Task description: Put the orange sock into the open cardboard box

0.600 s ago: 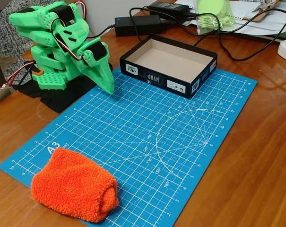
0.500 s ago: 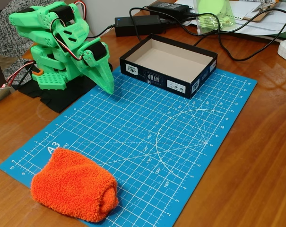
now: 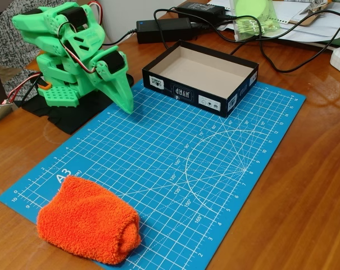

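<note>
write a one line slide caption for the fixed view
Green arm's gripper poised at the blue cutting mat edge, fuzzy orange rolled sock near, open dark cardboard box far.

Fuzzy terry-cloth orange sock [image 3: 88, 219] – matt cardboard box [image 3: 202, 77], glossy wooden table [image 3: 304, 185], plastic pincer [image 3: 125, 104].

Bright, even light, sharp (soft shadows)

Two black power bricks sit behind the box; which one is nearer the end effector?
The left power brick, just behind the open cardboard box, is nearer the end effector; the other brick lies farther back, right.
</note>
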You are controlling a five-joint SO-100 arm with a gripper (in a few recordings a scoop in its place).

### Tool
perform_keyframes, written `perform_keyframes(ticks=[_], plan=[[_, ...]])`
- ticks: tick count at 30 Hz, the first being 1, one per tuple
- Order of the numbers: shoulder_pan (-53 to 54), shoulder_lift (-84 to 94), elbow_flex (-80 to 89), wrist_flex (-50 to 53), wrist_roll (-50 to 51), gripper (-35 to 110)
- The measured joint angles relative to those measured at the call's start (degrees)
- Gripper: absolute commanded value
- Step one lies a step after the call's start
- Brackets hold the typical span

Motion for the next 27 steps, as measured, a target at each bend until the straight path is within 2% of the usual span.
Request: perform_keyframes(ticks=[3, 5, 8, 11, 15, 20, 23, 27], plan=[[-0.7, -9.3, -0.8, -8.8, -6.9, 0], [-1.1, -17.6, -3.6, -13.9, -15.5, 0], [-0.5, -29.5, -11.5, -14.9, -30.4, 0], [1.4, -42.1, -22.4, -14.9, -38.8, 0], [5.4, -55.8, -34.3, -17.8, -55.1, 4], [15.5, -70.9, -45.5, -22.3, -78.1, 1], [22.2, -80.0, -53.5, -20.2, -91.9, 2], [29.3, -89.6, -66.7, -7.6, -112.1, 2]])
